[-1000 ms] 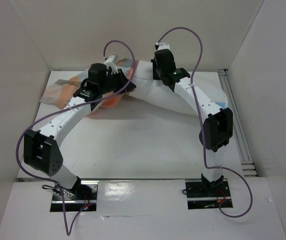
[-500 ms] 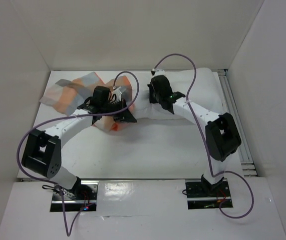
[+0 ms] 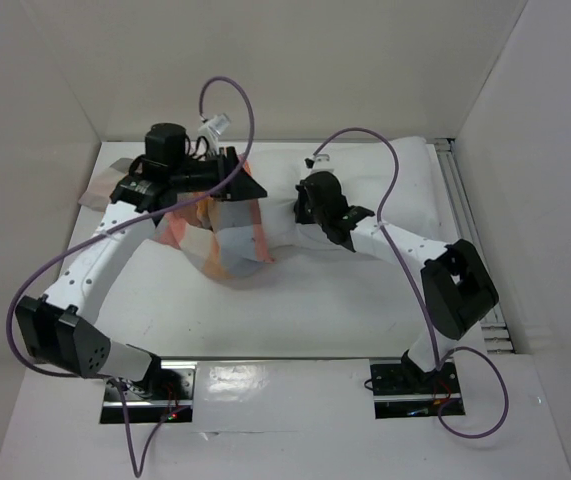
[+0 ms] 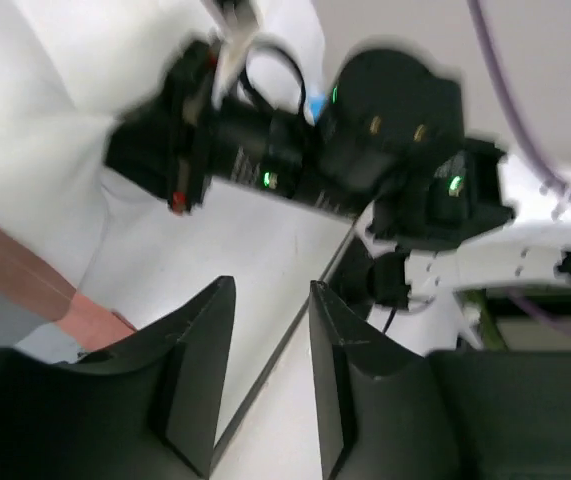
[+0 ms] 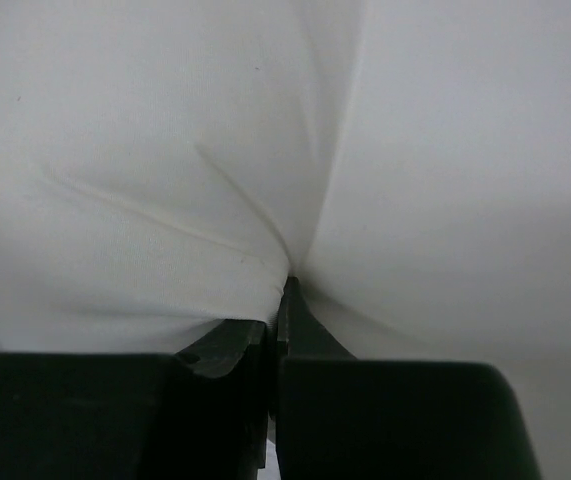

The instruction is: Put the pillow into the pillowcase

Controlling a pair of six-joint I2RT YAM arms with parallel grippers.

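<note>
At the upper left of the top view my left arm reaches over the pillowcase, which slopes down from near my left jaws onto the table. Those jaws are a little apart. I see only bare table in the gap. The checked cloth sits beside one finger, so I cannot tell if I am really holding it. In the middle, the checked cloth meets the left end of the pillow. Almost all of the pillow is out in the open, lying along the upper right of the view. My right jaws are pressed together on a fold of it near that left end. I think the job has only just begun: the sack must be held open and the whole pillow pushed in. There are walls at the left, the top and the right, and the pillow is close to the top and right ones. The lower middle of the table has the most room for moving.
</note>
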